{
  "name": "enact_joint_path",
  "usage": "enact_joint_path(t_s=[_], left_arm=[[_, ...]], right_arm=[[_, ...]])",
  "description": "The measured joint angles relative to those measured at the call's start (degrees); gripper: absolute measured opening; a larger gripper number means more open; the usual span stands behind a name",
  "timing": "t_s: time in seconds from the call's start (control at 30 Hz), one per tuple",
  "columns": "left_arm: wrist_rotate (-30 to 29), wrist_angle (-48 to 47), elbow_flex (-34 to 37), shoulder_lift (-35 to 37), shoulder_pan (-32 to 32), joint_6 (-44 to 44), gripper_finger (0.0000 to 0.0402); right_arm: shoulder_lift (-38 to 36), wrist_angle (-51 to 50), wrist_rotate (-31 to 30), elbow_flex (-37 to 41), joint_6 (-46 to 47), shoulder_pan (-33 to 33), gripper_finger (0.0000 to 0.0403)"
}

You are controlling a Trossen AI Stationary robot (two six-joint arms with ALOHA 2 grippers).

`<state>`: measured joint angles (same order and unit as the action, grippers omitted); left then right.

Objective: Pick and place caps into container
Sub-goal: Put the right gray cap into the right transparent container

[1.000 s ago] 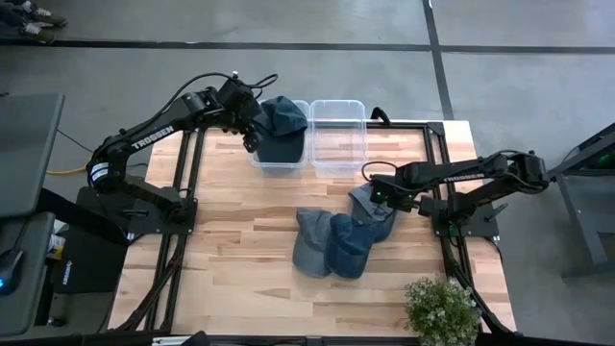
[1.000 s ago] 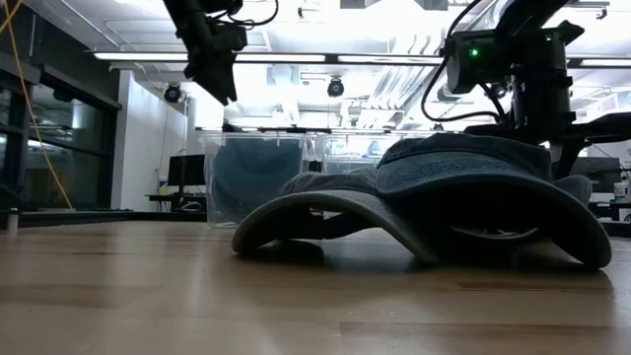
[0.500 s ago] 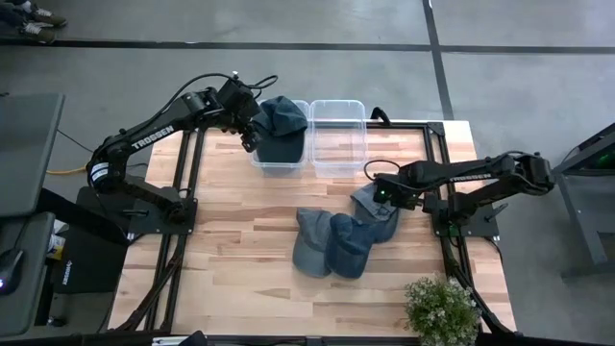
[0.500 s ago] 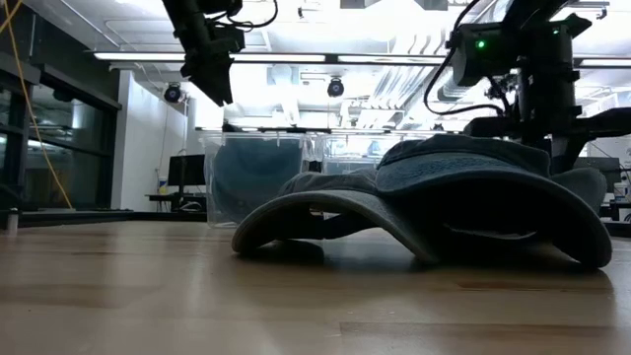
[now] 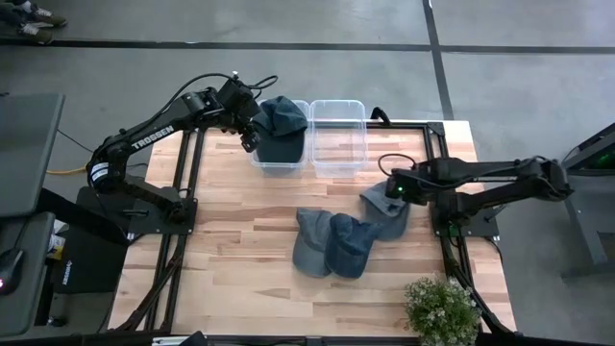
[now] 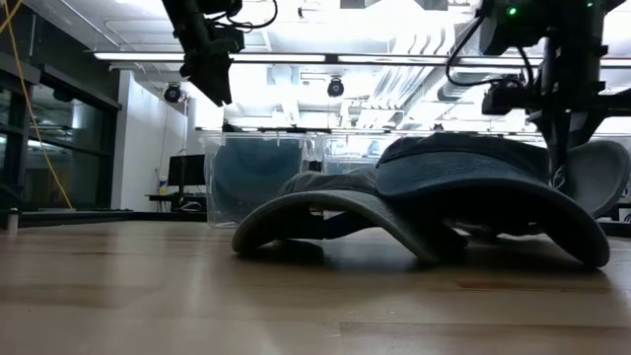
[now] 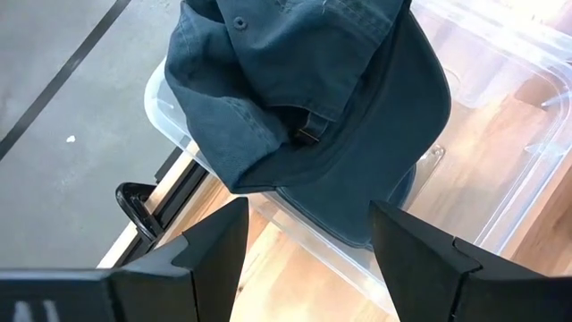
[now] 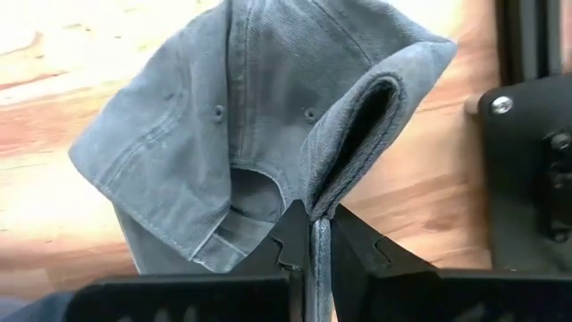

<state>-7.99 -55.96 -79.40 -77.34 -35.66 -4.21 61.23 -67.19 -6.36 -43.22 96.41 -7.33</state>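
Note:
A dark blue cap (image 7: 304,98) lies on the left clear bin (image 5: 261,160), its crown (image 5: 284,111) spilling over the far rim. My left gripper (image 7: 304,259) hangs open just above it, at the bin's left side (image 5: 252,137). My right gripper (image 5: 392,189) is shut on a faded grey-blue cap (image 8: 206,134) near the table's right side. Two more caps lie mid-table, their brims on the wood: a grey one (image 5: 309,242) and a dark blue one (image 5: 350,246). My right gripper pinches a fold of the grey-blue cap's lower edge (image 8: 315,207), beside the back opening with its strap (image 8: 241,201), between its two fingers. The fingers point down from above. The cap (image 6: 595,176) hangs below them; the front caps hide its lowest part.
A second clear bin (image 5: 337,144) stands right of the first at the table's far edge. A potted plant (image 5: 442,308) sits at the near right corner. Black frame rails (image 5: 434,154) run along the table's sides. Bare wood lies at the near left.
My right gripper has risen and gone toward the table's right edge, still shut on the grey-blue cap. The cap has come up off the pile and away from the two caps mid-table, which have stayed put.

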Motion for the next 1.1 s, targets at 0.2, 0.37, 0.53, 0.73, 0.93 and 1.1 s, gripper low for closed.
enact_joint_path(t_s=[0.2, 0.37, 0.53, 0.73, 0.93, 1.1], left_arm=[[0.1, -0.2, 0.0, 0.0, 0.0, 1.0, 0.0229], [1.6, -0.2, 0.0, 0.0, 0.0, 2.3, 0.0229], [3.7, -0.2, -0.1, 0.0, 0.0, 3.9, 0.0229], [4.7, -0.2, -0.1, 0.0, 0.0, 6.4, 0.0229], [4.9, -0.7, -0.1, 0.0, 0.0, 8.0, 0.0229], [6.9, -1.8, -0.1, 0.0, 0.0, 9.6, 0.0229]], right_arm=[[-5.0, -3.1, -2.1, 0.0, -2.2, -0.2, 0.0015], [-8.6, -7.2, -3.3, 0.0, -3.6, -0.6, 0.0015], [-11.8, -9.0, -4.5, 0.0, -5.3, -1.0, 0.0015], [-15.2, -9.3, -6.6, -0.1, -9.2, -1.0, 0.0015], [-16.8, -11.0, -8.2, -3.5, -15.4, -1.0, 0.0015], [-16.7, -12.7, -8.5, -8.1, -20.8, -1.0, 0.0015]])
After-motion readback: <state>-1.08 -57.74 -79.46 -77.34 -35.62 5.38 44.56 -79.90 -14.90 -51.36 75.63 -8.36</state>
